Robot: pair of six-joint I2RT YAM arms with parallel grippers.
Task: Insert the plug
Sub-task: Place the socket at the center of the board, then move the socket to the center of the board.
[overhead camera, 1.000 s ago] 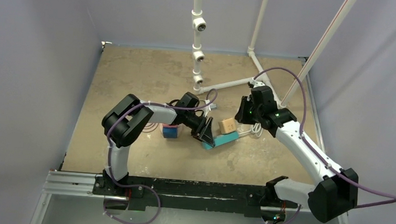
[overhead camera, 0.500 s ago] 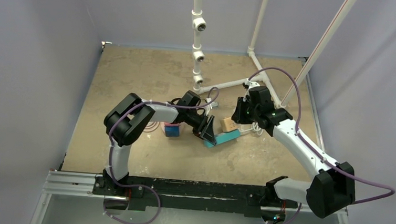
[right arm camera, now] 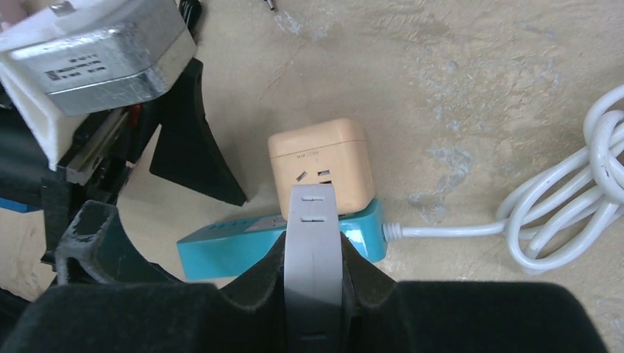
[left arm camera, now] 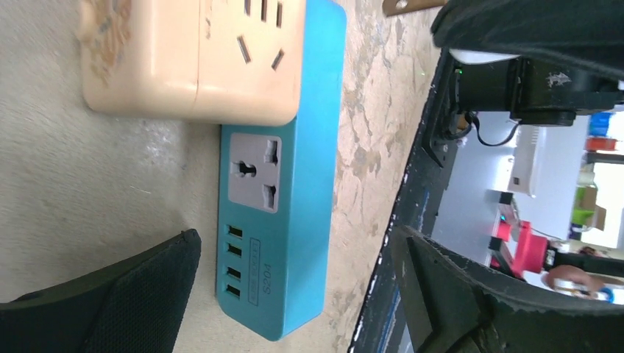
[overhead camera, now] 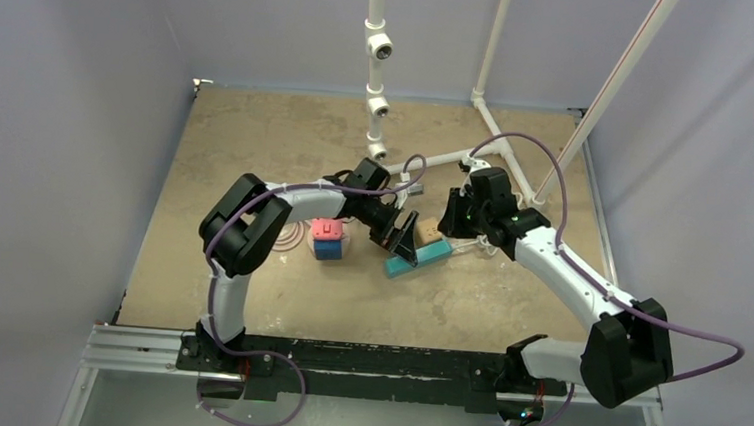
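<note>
A teal power strip (overhead camera: pixel 418 257) lies on the table with a beige cube socket (overhead camera: pixel 435 234) against its far side. My left gripper (overhead camera: pixel 403 239) is open, its jaws on either side of the strip's USB end without touching it. In the left wrist view the strip (left arm camera: pixel 283 184) shows one universal socket and several USB ports, with the cube (left arm camera: pixel 191 59) beyond. My right gripper (overhead camera: pixel 455 216) is shut on a grey plug (right arm camera: pixel 313 257), held just above the cube (right arm camera: pixel 320 158) and the strip (right arm camera: pixel 228 250).
A white cable (right arm camera: pixel 574 220) runs from the strip's right end into a coil (overhead camera: pixel 491 244). A red-topped blue block (overhead camera: pixel 327 240) sits left of the left gripper. A white pipe frame (overhead camera: pixel 376 98) with fittings stands at the back.
My right gripper has barely moved with the grey plug, still over the beige cube. My left gripper has shifted slightly toward the back, uncovering the red-topped block.
</note>
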